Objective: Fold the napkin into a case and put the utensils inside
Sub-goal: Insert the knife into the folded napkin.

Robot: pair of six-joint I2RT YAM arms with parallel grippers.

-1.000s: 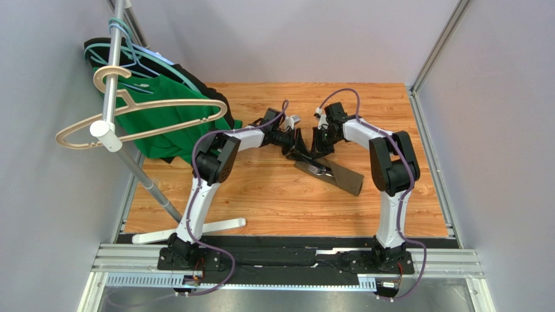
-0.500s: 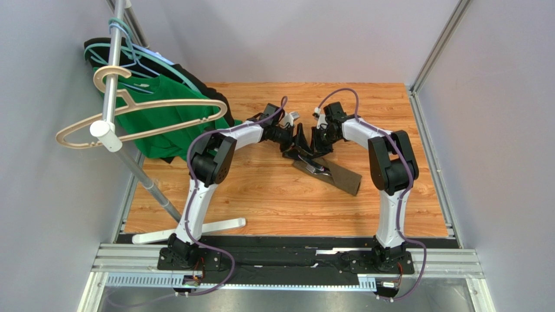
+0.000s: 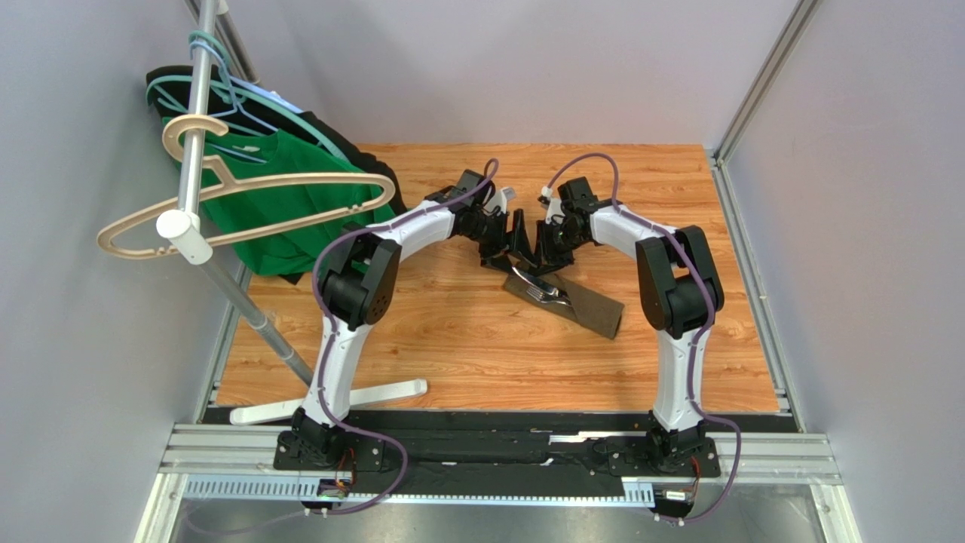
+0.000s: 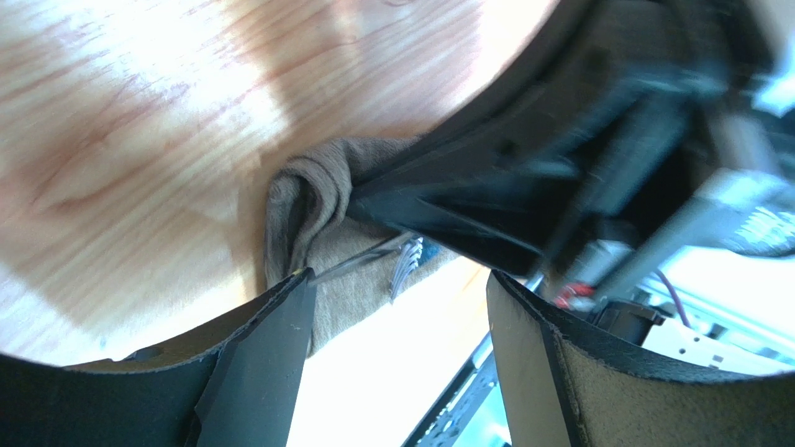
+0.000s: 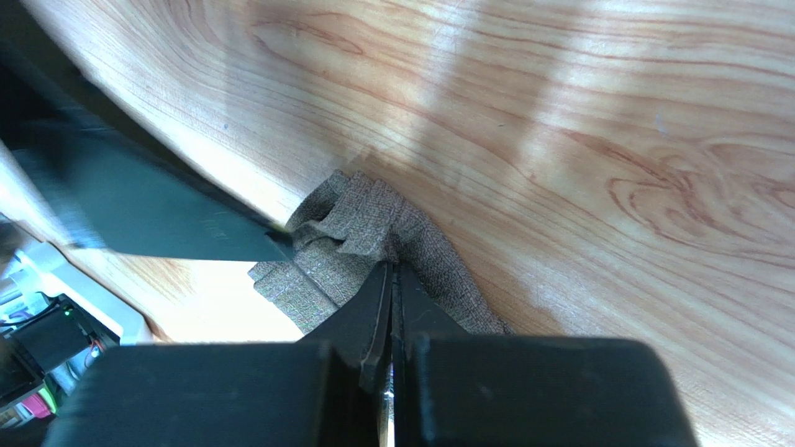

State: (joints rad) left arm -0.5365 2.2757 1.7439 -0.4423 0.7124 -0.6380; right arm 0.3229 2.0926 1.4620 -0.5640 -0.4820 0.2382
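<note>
The napkin (image 3: 575, 301) lies as a narrow olive-brown case slanting across the middle of the wooden table. Silvery utensil ends (image 3: 540, 289) stick out of its upper-left mouth. In the left wrist view fork tines (image 4: 404, 265) rest on the bunched cloth (image 4: 313, 200). My right gripper (image 3: 547, 256) is shut, pinching a fold at the mouth of the napkin (image 5: 359, 223); its jaws meet at the cloth (image 5: 392, 277). My left gripper (image 3: 512, 240) is open and empty just left of the mouth, seen also in its wrist view (image 4: 397, 354).
A clothes rack (image 3: 204, 147) with hangers, a green shirt (image 3: 283, 209) and a black garment stands at the left. Its white foot (image 3: 340, 396) lies on the near left of the table. Grey walls close in both sides.
The left gripper has drawn back and up from the napkin's mouth, its fingers spread. The right gripper stays pinched on the cloth, and the case has shifted slightly left.
</note>
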